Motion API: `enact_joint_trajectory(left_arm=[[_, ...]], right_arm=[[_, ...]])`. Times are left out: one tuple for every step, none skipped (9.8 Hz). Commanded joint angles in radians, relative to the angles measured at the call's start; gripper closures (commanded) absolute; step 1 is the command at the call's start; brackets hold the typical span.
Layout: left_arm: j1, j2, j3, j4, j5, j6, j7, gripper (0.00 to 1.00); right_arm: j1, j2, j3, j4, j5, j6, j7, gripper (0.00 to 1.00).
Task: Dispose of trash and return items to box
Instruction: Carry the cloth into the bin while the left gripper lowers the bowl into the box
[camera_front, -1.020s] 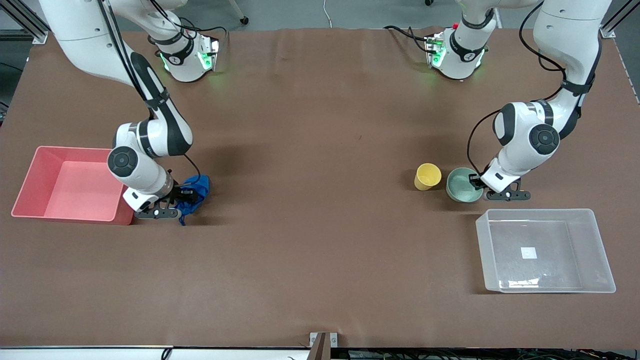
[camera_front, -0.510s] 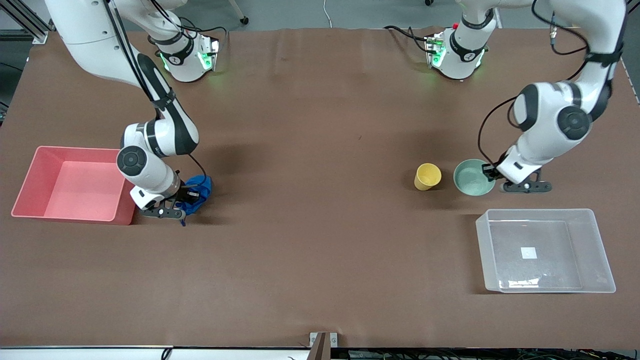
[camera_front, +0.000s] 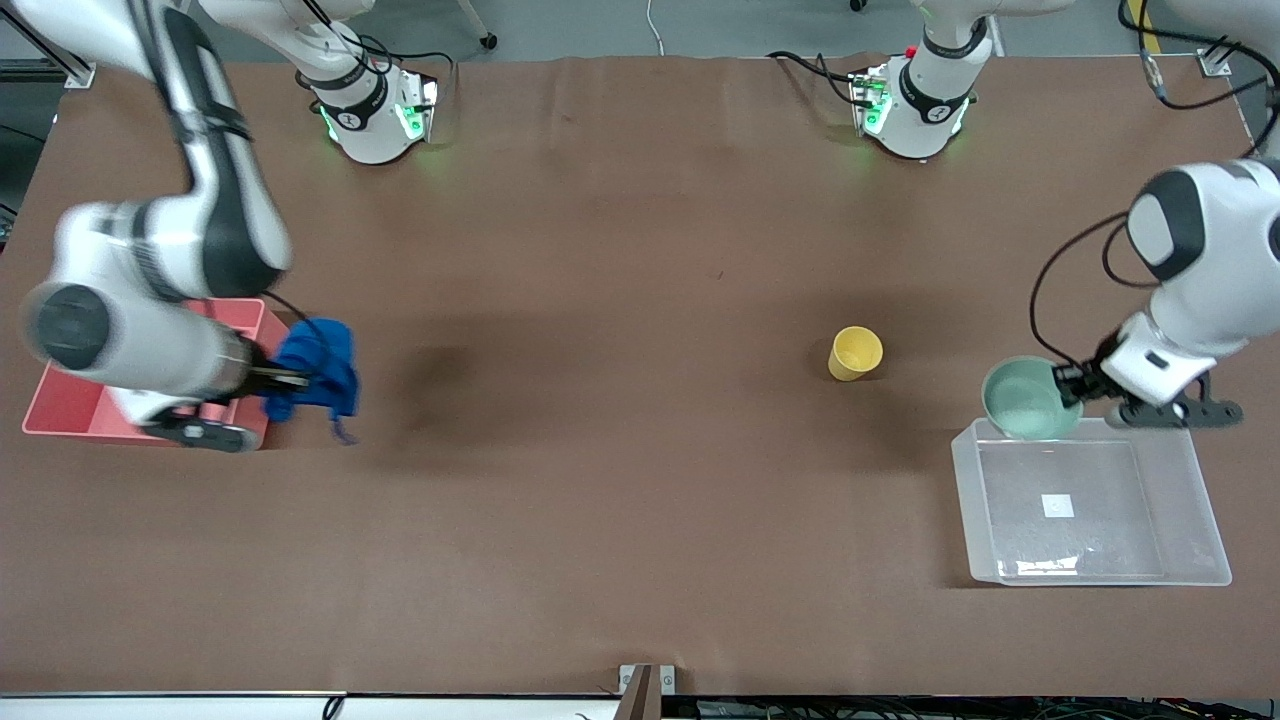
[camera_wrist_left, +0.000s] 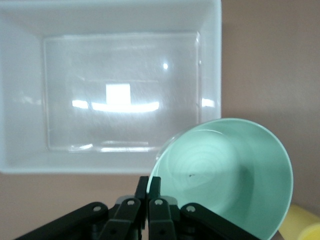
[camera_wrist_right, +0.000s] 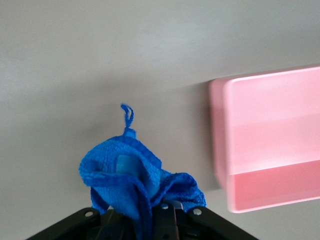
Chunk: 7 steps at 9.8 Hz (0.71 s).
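Left gripper (camera_front: 1068, 384), pinched shut on the rim of the bowl (camera_front: 1020, 398), holds it aloft over the box (camera_front: 1200, 500) wall nearest the cup (camera_front: 855, 352). Right gripper (camera_front: 285, 378), clamped on the trash (camera_front: 318, 366), hangs just beside the pink bin (camera_front: 60, 412).

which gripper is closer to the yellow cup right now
Left. The left gripper holds the green bowl over the clear box's edge, fairly near the cup. The right gripper holds the blue wad beside the pink bin.

A pink bin (camera_front: 60, 400) sits at the right arm's table end.
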Motion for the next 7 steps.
enact_joint_trajectory(left_arm=[[0.021, 0.237, 0.012, 0.254, -0.037, -0.044, 0.062, 1.00], [0.025, 0.313, 0.034, 0.337, -0.103, -0.051, 0.134, 1.00], [0.013, 0.373, 0.101, 0.371, -0.146, -0.056, 0.200, 1.00], [0.012, 0.418, 0.123, 0.394, -0.181, -0.051, 0.242, 1.00], [0.015, 0.438, 0.125, 0.390, -0.230, -0.041, 0.250, 1.00], [0.019, 0.467, 0.125, 0.388, -0.250, -0.021, 0.257, 0.99], [0.021, 0.493, 0.125, 0.387, -0.257, 0.029, 0.257, 0.98]], right_arm=[[-0.185, -0.035, 0.013, -0.017, -0.013, -0.026, -0.235, 1.00], [-0.260, -0.038, 0.013, -0.014, -0.015, -0.023, -0.350, 1.00], [-0.331, -0.034, 0.013, -0.016, -0.016, -0.015, -0.447, 1.00], [-0.365, -0.029, 0.013, -0.030, -0.050, 0.014, -0.493, 1.00], [-0.382, -0.029, 0.013, -0.080, -0.102, 0.087, -0.504, 1.00], [-0.396, -0.029, 0.013, -0.140, -0.105, 0.157, -0.503, 1.00], [-0.408, -0.018, 0.013, -0.181, -0.107, 0.248, -0.504, 0.99]])
